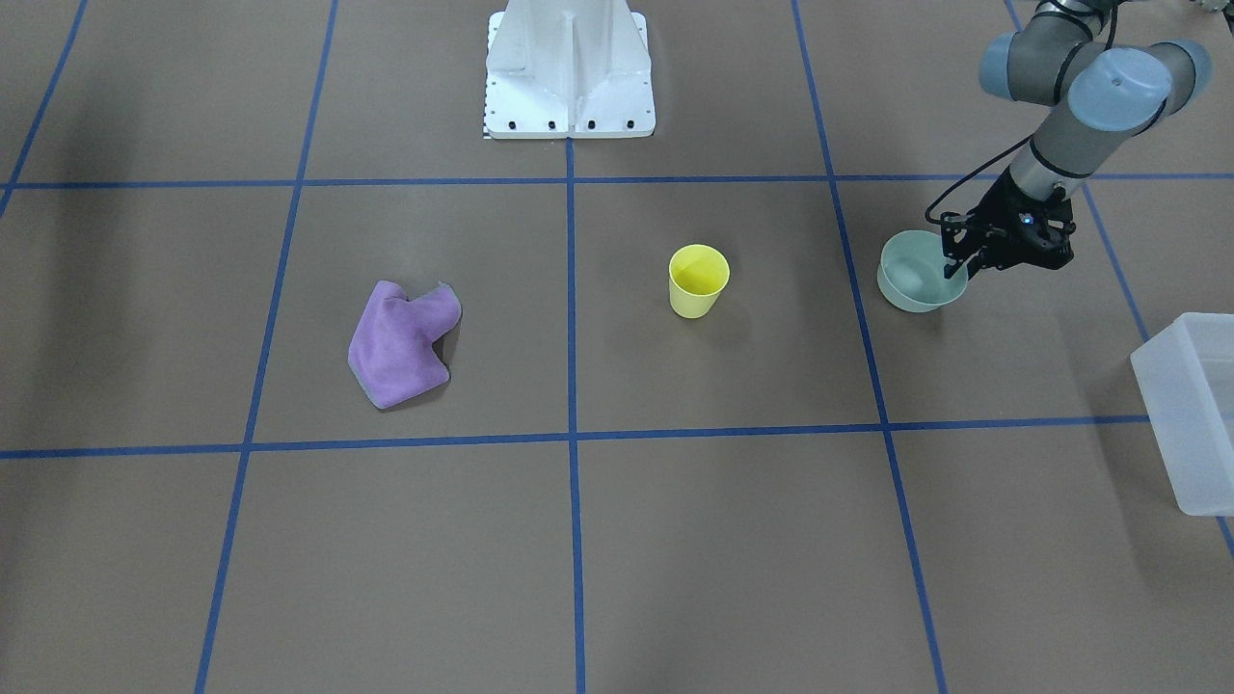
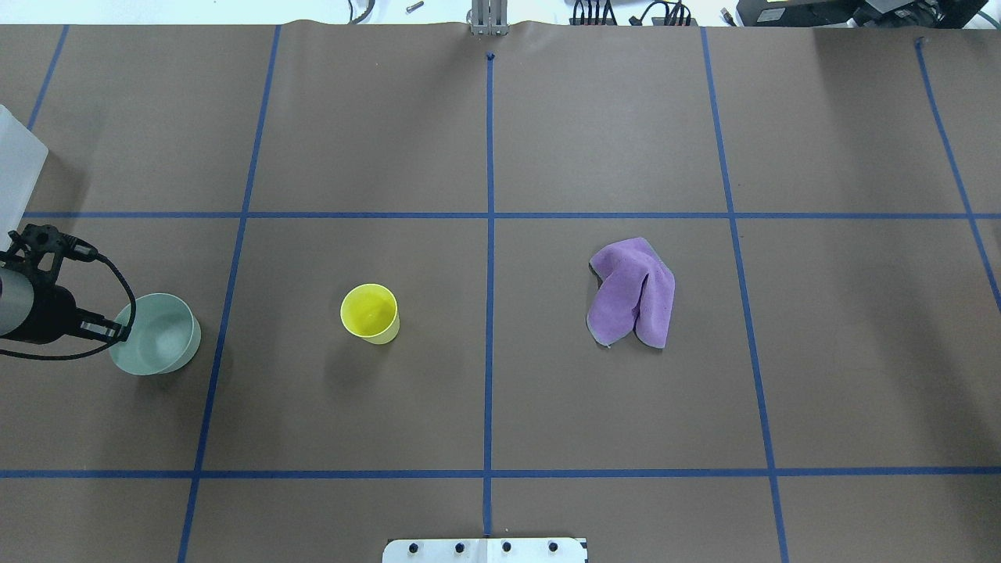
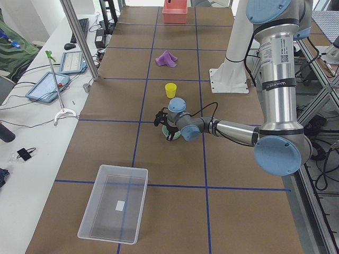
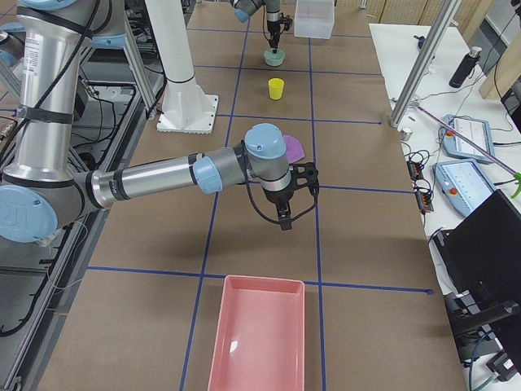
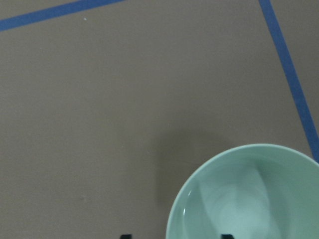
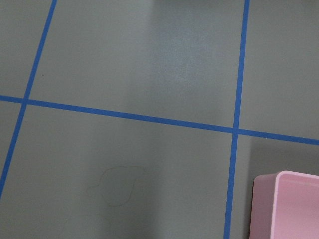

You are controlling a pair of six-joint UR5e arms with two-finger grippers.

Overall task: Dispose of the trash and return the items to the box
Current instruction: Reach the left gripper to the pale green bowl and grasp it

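Risk sits mostly at the sage-green bowl [image 1: 911, 281], which stands on the table [image 1: 675, 559] out on the robot's left side, well apart from the frosted box [image 1: 1191, 414] it belongs in. The left gripper [image 1: 961, 266] is down at the bowl's rim on the side away from the cup. From its wrist camera I see the jaws parted, one tip inside the bowl and one outside, straddling the wall and gripping nothing yet. To my eye the bite looks thin. A pinch on a smooth, curved wall could slip as the jaws meet, or the bowl could tip and swing once it leaves the table and drop short of the box. If the jaws meet off-centre, the bowl may simply skate away across the table. The yellow cup [image 1: 698, 280] stands upright near the middle, apart from everything, and the crumpled purple cloth [image 1: 400, 342] lies beyond it; neither is in the way. The right gripper [image 4: 285, 218] hangs above the table near the pink bin [image 4: 259, 342], and its jaws stand wide open.
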